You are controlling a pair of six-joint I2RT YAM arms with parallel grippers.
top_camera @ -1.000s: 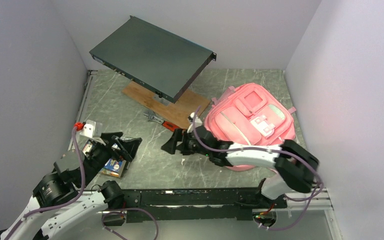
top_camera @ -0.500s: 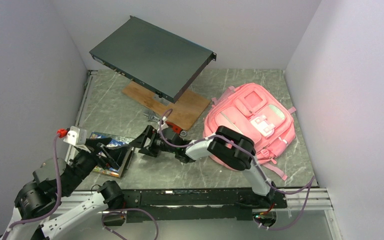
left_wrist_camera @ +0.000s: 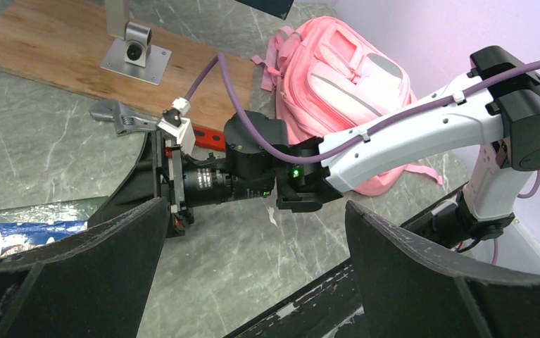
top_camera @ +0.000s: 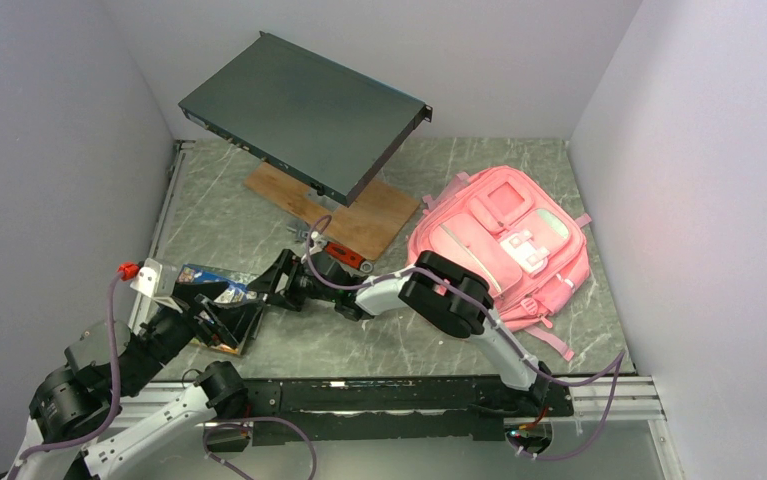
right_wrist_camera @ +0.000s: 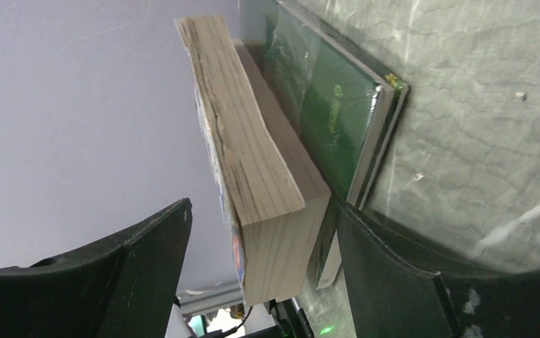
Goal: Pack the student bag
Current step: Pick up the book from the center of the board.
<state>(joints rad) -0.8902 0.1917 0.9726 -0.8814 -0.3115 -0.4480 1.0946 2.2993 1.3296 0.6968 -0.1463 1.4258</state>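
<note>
Right gripper at book stack; bag at right.
Only the right wrist view shows right gripper open, fingers straddling thick pale-edged paperback book on flat green book, gap at one finger. Left gripper stands spread wide high above the table. Pink fabric student bag lies well apart near the right wall, grey marbled table between. Top view hides most of the stack under both grippers.
</note>
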